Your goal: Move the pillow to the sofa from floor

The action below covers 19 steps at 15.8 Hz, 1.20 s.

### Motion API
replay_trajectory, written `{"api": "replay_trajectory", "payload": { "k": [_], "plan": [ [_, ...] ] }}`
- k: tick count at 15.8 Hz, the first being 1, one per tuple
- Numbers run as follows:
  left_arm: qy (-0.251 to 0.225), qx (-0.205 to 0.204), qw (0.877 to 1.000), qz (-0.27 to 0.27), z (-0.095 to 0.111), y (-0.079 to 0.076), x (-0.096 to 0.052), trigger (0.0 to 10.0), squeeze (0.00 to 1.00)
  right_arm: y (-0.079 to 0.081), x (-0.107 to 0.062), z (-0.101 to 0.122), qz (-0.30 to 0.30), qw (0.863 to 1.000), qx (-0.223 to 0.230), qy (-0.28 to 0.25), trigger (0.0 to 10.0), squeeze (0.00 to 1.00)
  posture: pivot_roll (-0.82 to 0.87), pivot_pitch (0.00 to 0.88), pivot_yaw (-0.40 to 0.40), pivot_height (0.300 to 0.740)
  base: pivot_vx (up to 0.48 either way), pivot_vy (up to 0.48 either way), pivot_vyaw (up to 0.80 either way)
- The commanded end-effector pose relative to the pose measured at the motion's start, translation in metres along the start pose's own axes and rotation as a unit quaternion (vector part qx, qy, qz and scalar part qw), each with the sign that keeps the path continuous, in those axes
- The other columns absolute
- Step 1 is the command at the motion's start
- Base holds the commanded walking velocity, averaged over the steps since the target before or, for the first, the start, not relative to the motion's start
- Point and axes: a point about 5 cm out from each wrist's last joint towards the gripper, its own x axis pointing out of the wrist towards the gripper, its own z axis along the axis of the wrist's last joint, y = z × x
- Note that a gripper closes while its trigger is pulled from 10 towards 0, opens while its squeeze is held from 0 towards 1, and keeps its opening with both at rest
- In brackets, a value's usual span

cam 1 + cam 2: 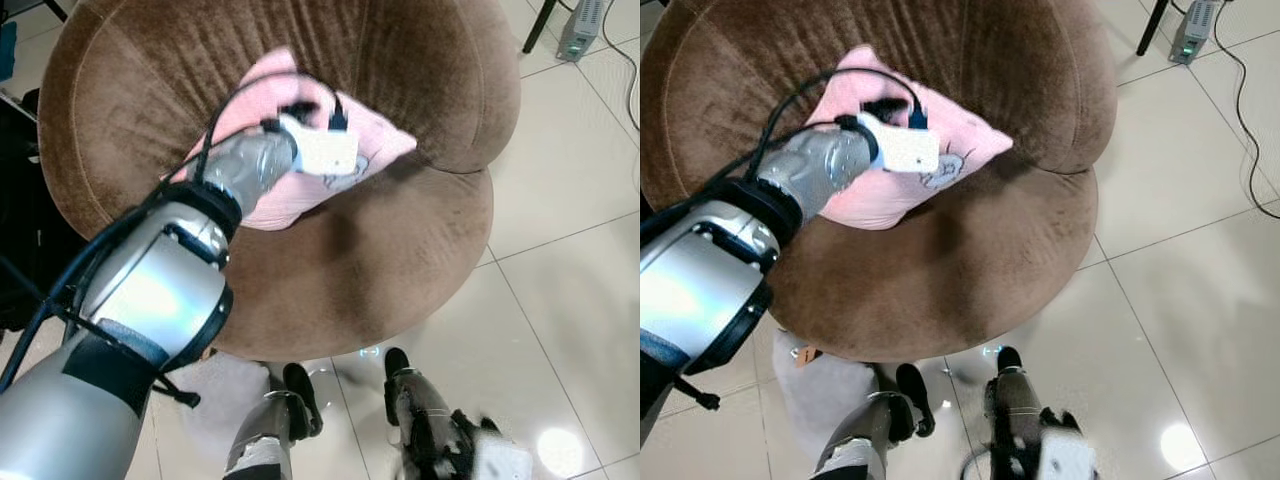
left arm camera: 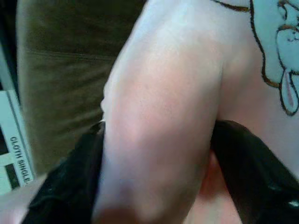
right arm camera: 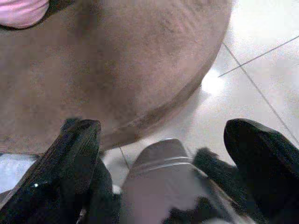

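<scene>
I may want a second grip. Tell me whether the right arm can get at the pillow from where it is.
Probably not as it stands. The right end effector hangs low beside the robot's leg, below the sofa's front edge, fingers apart, while the pillow lies up on the seat, pinched by the left end effector.

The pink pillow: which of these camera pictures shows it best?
The right eye view: the whole pink pillow lies on the brown sofa, left gripper clamped on it. The left eye view shows nearly the same. The left wrist view shows folded fabric close up; the right wrist view, a corner.

A white label (image 2: 16, 154) — black letters — reads "CLOTH SINGLE".
</scene>
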Motion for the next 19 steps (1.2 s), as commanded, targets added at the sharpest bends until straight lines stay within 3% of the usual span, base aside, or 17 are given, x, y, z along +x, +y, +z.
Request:
{"api": "replay_trajectory", "payload": {
  "k": [1,3,6,7,9,11,12,13,14,16,18,19],
  "plan": [
    [0.008,-0.015,1.0,0.01,-0.005,0.006,-0.002,10.0,1.0,-0.006,-0.025,-0.054,-0.013,0.99,0.003,0.143,10.0,0.0,-0.5,0.416,0.21,0.74,0.0,0.0,0.0],
    [0.001,-0.019,0.999,0.034,0.001,0.022,-0.002,10.0,1.0,-0.005,-0.024,-0.063,-0.015,0.989,0.005,0.149,10.0,0.0,-0.5,0.414,0.214,0.74,0.0,0.0,0.0],
    [-0.002,-0.021,0.998,0.051,0.005,0.035,-0.003,10.0,1.0,-0.002,-0.022,-0.069,-0.016,0.988,0.01,0.151,10.0,0.0,-0.5,0.414,0.223,0.74,0.0,0.0,0.0],
    [-0.004,-0.035,0.998,0.046,0.006,0.034,-0.002,10.0,0.0,-0.003,-0.022,-0.07,-0.018,0.988,0.011,0.151,10.0,0.0,-0.5,0.415,0.221,0.74,0.0,0.0,0.0],
    [-0.004,-0.038,0.998,0.042,0.007,0.031,-0.002,10.0,0.0,-0.004,-0.021,-0.072,-0.017,0.989,0.011,0.148,10.0,0.0,-0.5,0.412,0.218,0.74,0.0,0.0,0.0],
    [-0.008,-0.074,0.996,0.051,0.007,0.031,-0.001,10.0,0.0,-0.007,-0.017,-0.072,-0.017,0.99,0.006,0.143,10.0,0.0,-0.49,0.398,0.209,0.74,0.0,0.0,0.0],
    [-0.023,-0.206,0.976,0.066,0.007,0.038,-0.002,10.0,0.0,-0.014,-0.006,-0.065,-0.013,0.992,-0.002,0.128,10.0,0.0,-0.47,0.37,0.192,0.74,0.0,0.0,0.0],
    [-0.031,-0.277,0.957,0.078,0.006,0.042,-0.003,10.0,0.0,-0.019,0.005,-0.054,-0.008,0.994,-0.008,0.111,10.0,0.0,-0.46,0.345,0.178,0.74,0.0,0.0,0.0],
    [-0.04,-0.369,0.922,0.111,0.001,0.057,-0.007,10.0,0.0,-0.021,0.027,-0.029,0.005,0.997,-0.02,0.074,10.0,0.0,-0.41,0.3,0.15,0.74,0.0,0.0,0.0],
    [-0.044,-0.423,0.894,0.14,-0.007,0.067,-0.011,10.0,0.0,-0.02,0.048,-0.008,0.023,0.998,-0.031,0.046,10.0,0.0,-0.38,0.277,0.133,0.74,0.0,0.0,0.0],
    [-0.047,-0.445,0.881,0.156,-0.015,0.073,-0.015,10.0,0.0,-0.017,0.066,0.004,0.043,0.998,-0.044,0.03,10.0,0.0,-0.33,0.243,0.106,0.74,0.0,0.0,0.0],
    [-0.055,-0.465,0.867,0.169,-0.023,0.077,-0.02,10.0,0.0,-0.013,0.086,0.016,0.068,0.996,-0.055,0.017,10.0,0.0,-0.25,0.203,0.076,0.74,0.0,0.0,0.0]
  ]
}}
